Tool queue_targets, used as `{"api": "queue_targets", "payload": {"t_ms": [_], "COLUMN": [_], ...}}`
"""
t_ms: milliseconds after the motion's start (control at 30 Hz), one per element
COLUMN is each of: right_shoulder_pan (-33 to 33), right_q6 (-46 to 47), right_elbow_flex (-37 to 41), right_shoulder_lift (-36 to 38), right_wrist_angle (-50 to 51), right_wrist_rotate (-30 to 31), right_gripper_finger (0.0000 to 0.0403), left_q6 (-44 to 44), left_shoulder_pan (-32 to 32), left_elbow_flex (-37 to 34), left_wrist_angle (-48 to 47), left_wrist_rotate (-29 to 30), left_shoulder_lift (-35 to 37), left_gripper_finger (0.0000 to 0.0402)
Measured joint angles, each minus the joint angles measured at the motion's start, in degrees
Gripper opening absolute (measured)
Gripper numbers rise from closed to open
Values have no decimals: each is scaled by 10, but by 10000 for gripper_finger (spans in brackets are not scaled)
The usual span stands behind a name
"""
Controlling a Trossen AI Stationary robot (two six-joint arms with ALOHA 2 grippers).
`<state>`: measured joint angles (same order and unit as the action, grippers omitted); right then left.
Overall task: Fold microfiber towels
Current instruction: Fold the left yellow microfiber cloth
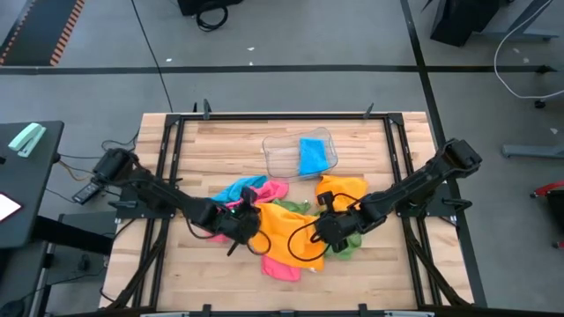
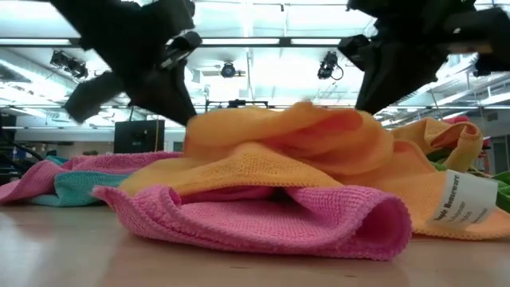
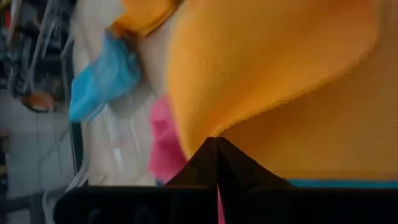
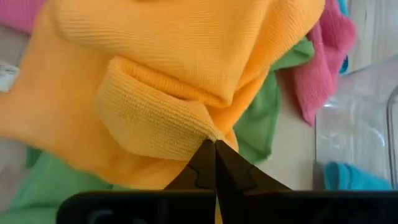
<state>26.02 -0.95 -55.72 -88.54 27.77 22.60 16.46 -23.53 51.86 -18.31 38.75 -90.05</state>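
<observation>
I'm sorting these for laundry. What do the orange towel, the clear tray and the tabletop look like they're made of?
The orange towel looks like soft microfiber cloth: matte, finely ribbed weave, folding limply. The clear tray seems to be thin transparent plastic, glossy, with the wood showing through. The tabletop looks like light wooden planks, with visible grain and seams; whether it is solid wood or laminate is unclear.

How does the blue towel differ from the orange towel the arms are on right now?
The blue towel lies in the clear tray, untouched; the orange towel sits bunched on the pile mid-table, pinched by the left gripper and right gripper. Blue looks compact, orange spread wider. Both are plain cloths.
</observation>
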Motion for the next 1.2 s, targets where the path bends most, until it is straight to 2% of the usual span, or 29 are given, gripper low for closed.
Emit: {"api": "queue_targets", "payload": {"t_ms": [133, 267, 367, 467, 567, 767, 833, 1033, 1200], "right_shoulder_pan": [-9, -25, -31, -36, -43, -59, -66, -72, -72], "right_q6": [12, 12, 10, 8, 8, -13, -8, 32, 74], "right_elbow_flex": [0, 0, 0, 0, 0, 0, 0, 0, 0], "right_shoulder_lift": [32, 53, 58, 54, 52, 49, 48, 55, 62], "right_wrist_angle": [37, 81, 118, 156, 181, 166, 168, 166, 178], "right_wrist_rotate": [-8, -44, -56, -59, -80, -98, -98, -111, -114], "right_gripper_finger": [3, 3, 3, 4, 4, 4, 5, 9, 57], "left_q6": [-75, -145, -159, -143, -112, -68, -53, -27, -54], "left_shoulder_pan": [47, 107, 139, 155, 156, 159, 159, 119, 100], "left_elbow_flex": [0, 1, 1, 1, 0, 0, 0, 0, 0], "left_wrist_angle": [-19, -31, -45, -59, -75, -75, -67, -15, 24], "left_wrist_rotate": [-30, -102, -149, -165, -164, -166, -174, -256, -277], "left_shoulder_lift": [33, 41, 39, 38, 43, 42, 42, 42, 38], "left_gripper_finger": [16, 8, 6, 15, 18, 7, 17, 59, 100]}}
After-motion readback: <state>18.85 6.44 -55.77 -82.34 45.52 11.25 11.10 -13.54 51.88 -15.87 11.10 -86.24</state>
